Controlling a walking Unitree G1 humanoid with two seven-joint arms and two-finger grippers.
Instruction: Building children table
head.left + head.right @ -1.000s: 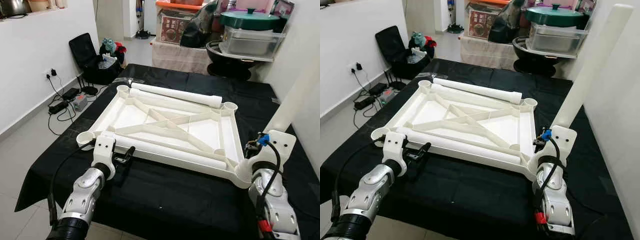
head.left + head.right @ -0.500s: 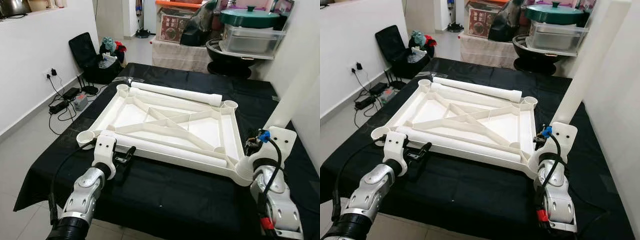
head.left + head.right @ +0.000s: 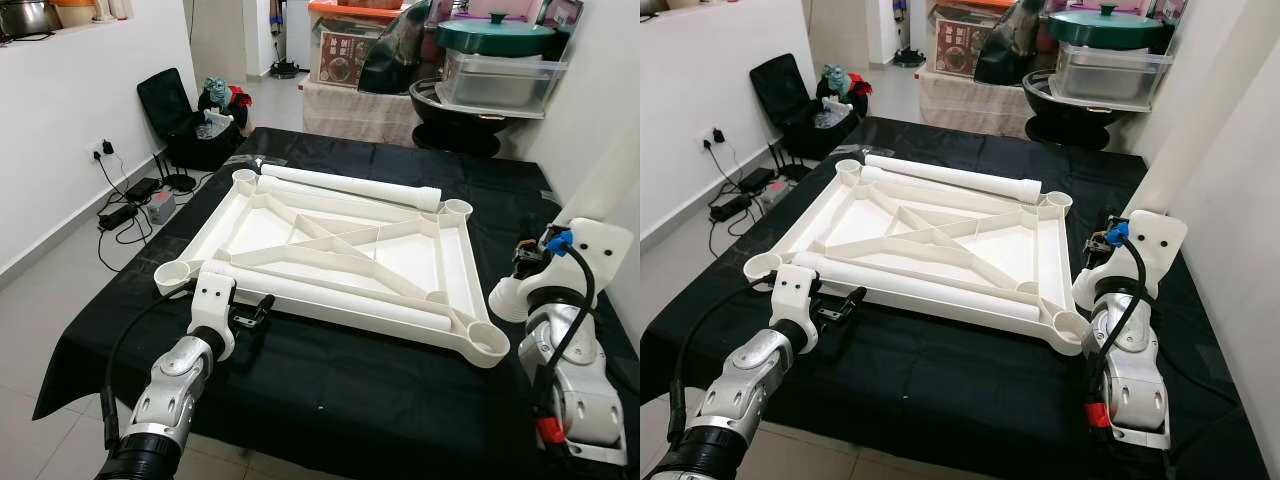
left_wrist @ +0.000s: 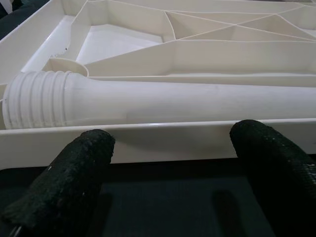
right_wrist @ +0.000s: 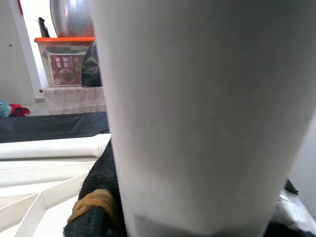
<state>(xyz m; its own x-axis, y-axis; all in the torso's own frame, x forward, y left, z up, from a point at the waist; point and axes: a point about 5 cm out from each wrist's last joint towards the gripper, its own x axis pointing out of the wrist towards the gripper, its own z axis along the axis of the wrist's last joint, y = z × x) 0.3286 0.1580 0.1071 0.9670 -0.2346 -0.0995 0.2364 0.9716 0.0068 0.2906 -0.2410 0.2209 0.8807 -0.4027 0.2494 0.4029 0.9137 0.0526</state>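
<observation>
You have no leg fitted yet: the upturned tabletop (image 3: 330,255) lies mid-counter with its corner sockets empty and loose legs (image 3: 345,187) lying on it, your left gripper (image 3: 245,318), jaws apart, at its near edge. Your right gripper (image 5: 98,197) seems clamped on a raised leg (image 3: 1200,130) at the counter's right edge; the right wrist view shows that leg close up.

1 tabletop (image 3: 262,228), 4 legs: (image 3: 350,187), (image 3: 330,297), (image 5: 197,113).

Left pincer (image 4: 168,163) low, fingers spread; right pincer (image 5: 106,207) raised, clamped closed.
</observation>
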